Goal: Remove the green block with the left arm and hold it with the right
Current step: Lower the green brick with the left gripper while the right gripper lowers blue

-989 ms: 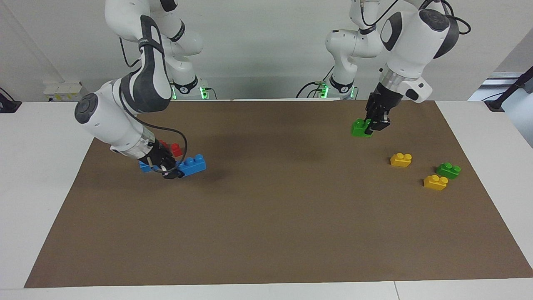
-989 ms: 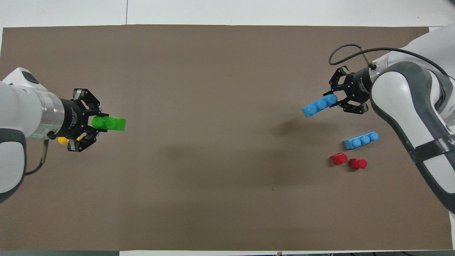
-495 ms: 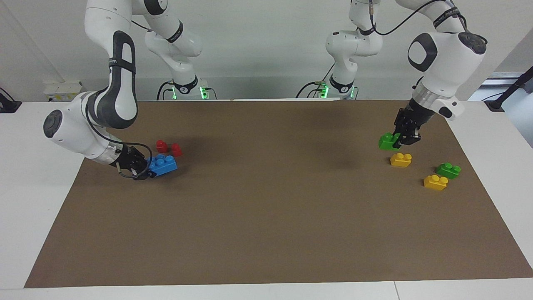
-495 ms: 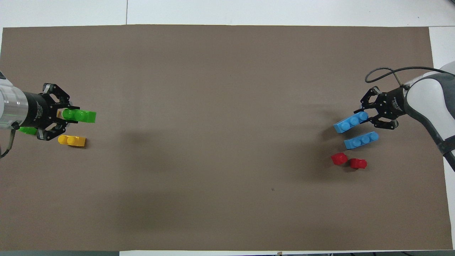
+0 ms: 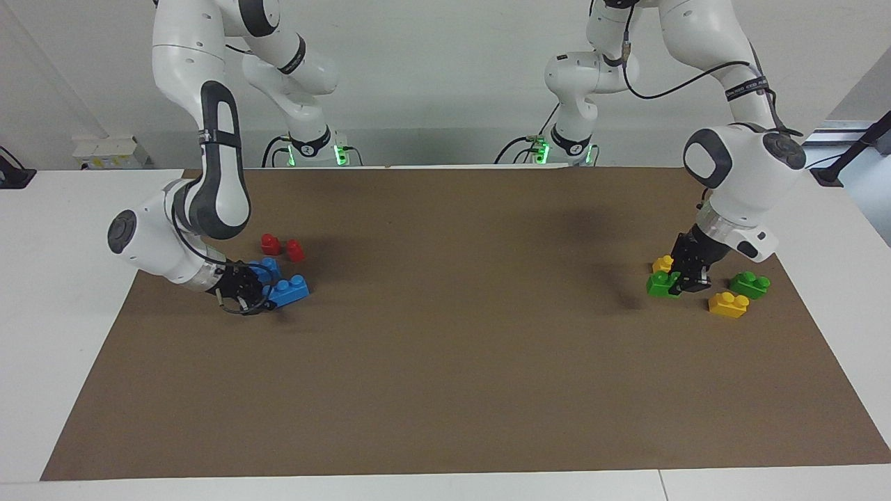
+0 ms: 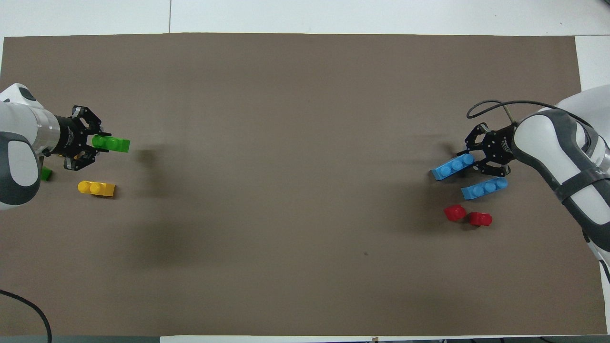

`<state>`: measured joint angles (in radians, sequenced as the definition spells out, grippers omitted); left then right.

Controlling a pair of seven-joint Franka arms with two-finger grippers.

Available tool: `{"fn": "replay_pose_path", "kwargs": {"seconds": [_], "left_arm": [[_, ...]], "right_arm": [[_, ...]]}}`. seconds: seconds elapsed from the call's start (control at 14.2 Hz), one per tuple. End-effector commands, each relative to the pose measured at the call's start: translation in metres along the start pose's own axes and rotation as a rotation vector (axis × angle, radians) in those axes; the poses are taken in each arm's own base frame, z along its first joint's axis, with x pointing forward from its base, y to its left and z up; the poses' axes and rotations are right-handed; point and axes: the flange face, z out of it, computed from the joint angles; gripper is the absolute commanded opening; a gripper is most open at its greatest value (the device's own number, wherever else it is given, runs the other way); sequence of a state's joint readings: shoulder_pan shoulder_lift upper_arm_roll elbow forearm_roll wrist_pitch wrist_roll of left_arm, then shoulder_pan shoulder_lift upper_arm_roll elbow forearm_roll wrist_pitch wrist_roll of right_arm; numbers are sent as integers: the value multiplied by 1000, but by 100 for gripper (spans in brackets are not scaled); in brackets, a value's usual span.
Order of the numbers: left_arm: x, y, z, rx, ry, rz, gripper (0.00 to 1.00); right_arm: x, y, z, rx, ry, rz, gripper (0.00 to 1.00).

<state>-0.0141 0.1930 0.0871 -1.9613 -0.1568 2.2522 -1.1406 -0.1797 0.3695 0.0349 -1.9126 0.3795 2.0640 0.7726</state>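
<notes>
My left gripper point(image 5: 686, 284) is clenched on the green block point(image 5: 661, 284), low over the brown mat point(image 5: 459, 362) among the bricks at its own end: a yellow brick point(image 5: 728, 305) and a second green brick point(image 5: 750, 284) lie just beside it, another yellow one point(image 5: 662, 264) peeping out past the fingers. My right gripper point(image 5: 259, 292) is clamped on one end of a blue brick point(image 5: 287, 291), with a second blue brick point(image 6: 484, 187) close by and two red pieces point(image 5: 282, 246) a little past that. I can read no writing anywhere; the mat covers a white table point(image 5: 62, 292) before a pale wall.
</notes>
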Motion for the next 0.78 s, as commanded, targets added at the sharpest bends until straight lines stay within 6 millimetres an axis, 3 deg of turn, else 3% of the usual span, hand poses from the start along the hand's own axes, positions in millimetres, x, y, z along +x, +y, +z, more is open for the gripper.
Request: {"fn": "replay_pose_path", "kwargs": {"seconds": [0.0, 0.07, 0.42, 0.71], "left_arm": [[18, 20, 21, -5, -10, 41, 0], [28, 25, 33, 1, -15, 25, 0], [30, 23, 77, 37, -35, 121, 0], [28, 22, 80, 38, -40, 143, 0]], "right_arm": [[-1, -3, 8, 21, -8, 9, 0], [-2, -4, 7, 42, -32, 34, 0], [-6, -12, 4, 88, -49, 165, 0], [-3, -8, 10, 95, -35, 209, 0]]}}
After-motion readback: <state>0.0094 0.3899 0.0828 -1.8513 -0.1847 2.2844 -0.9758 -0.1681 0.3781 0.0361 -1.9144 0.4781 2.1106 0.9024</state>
